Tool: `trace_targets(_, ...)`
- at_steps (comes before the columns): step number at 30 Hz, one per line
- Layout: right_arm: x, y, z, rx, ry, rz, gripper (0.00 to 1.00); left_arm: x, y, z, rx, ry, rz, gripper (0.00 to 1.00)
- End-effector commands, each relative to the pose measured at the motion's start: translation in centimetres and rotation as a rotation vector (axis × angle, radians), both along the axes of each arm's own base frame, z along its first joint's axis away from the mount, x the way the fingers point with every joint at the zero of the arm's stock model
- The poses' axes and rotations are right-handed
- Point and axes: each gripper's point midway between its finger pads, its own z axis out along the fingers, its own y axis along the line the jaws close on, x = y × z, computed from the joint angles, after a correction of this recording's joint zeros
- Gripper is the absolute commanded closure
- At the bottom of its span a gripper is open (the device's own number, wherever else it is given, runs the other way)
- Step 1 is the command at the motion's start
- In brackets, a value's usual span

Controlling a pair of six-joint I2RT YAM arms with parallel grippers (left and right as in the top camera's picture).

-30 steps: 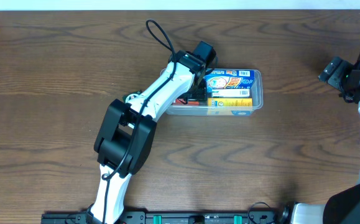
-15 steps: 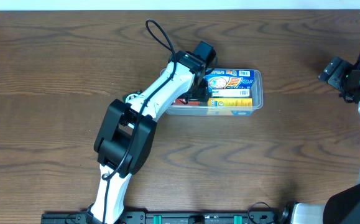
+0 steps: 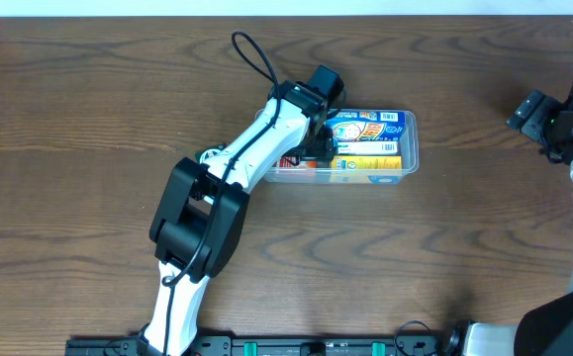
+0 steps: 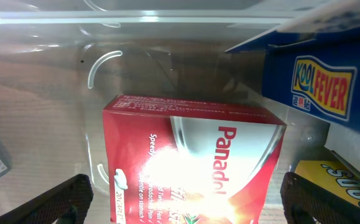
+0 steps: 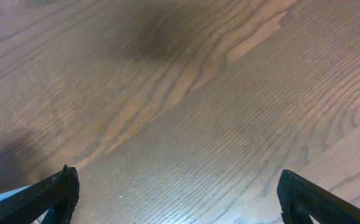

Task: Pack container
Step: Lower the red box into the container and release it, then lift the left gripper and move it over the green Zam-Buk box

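The container (image 3: 414,148) sits in the middle of the tabletop (image 3: 88,99), red box (image 4: 192,155) lying flat inside. The left gripper (image 4: 189,199) just spread its jaws wide off it, so that one's packed, I think. The right gripper (image 5: 180,194) idles aside, jaws apart too.

From above, the left arm (image 3: 256,148) covers the left end of the container (image 3: 414,143). In the left wrist view, the red box (image 4: 192,155) runs off the bottom edge, and bright glare hides some of its words.
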Motion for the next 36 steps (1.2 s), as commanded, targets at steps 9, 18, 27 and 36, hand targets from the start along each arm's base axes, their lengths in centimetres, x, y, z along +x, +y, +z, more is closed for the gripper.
trace_targets(9,0.0,-0.4,0.3,-0.002,-0.008,-0.021,0.01,0.4,0.1,4.7,-0.037,-0.083,-0.036,0.03)
trace_targets(18,0.0,-0.4,0.3,-0.002,-0.008,-0.021,0.01,0.3,1.0,12.4,-0.101,-0.229,-0.093,0.01)
trace_targets(27,0.0,-0.4,0.3,-0.002,-0.009,-0.021,0.01,1.8,10.1,13.6,-0.043,-0.210,0.107,0.01)
trace_targets(36,0.0,-0.4,0.3,-0.002,-0.008,-0.021,0.01,1.1,17.5,9.3,0.014,-0.083,0.281,0.01)
